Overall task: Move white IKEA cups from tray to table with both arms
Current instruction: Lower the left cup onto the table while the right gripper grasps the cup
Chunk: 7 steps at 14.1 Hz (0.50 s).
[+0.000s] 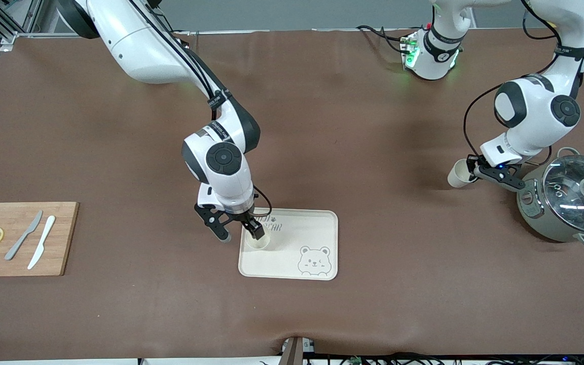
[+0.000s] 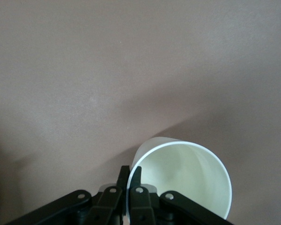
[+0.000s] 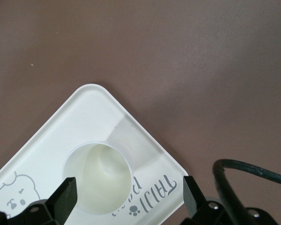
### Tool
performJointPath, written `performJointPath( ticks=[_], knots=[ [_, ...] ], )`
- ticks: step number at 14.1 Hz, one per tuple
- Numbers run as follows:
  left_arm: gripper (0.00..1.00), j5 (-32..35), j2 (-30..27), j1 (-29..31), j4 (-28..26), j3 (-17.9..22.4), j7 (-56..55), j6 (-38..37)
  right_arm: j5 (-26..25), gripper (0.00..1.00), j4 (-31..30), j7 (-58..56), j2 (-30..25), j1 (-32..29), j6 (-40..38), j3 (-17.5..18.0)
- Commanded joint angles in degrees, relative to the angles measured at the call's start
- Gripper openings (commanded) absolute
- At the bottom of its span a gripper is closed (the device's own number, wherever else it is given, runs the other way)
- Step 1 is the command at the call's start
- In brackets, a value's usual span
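**Right gripper spread over a cup on the tray, left gripper clamped on the other cup**

Right gripper (image 1: 240, 234) hangs low over the bear tray (image 1: 317, 223) with its fingers (image 3: 67, 199) spread wide apart. One white cup (image 3: 99, 176) stands upright on the tray directly below it, near the tray corner by the printed lettering; one finger is at the cup's rim, the other outside the tray edge over the brown table (image 1: 322, 116). The bear drawing sits at the tray corner farthest from this gripper.

Left gripper (image 1: 476, 170) is at the left arm's end of the table, its fingers (image 2: 136, 180) pinched together on the rim of the second white cup (image 2: 187, 180), which is tilted on its side, held just above the table. A grey-green pot (image 1: 566, 203) with a glass lid stands close beside this gripper.

Well away from both, at the right arm's end, a wooden cutting board (image 1: 21, 238) carries two knives and two lemon slices.
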Motion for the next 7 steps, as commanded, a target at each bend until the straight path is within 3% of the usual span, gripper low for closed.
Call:
performJointPath(
  ticks=[1, 7],
  knots=[
    [0.0, -1.5, 1.5, 0.2, -0.2, -0.2, 1.4, 2.3, -1.6, 1.0, 1.3, -1.5, 0.9, -0.7, 0.2, 0.2],
    [0.0, -2.2, 2.1, 0.1, -0.3, -0.3, 1.3, 2.5, -2.7, 1.0, 0.9, -1.7, 2.4, -0.8, 1.0, 0.1]
  ],
)
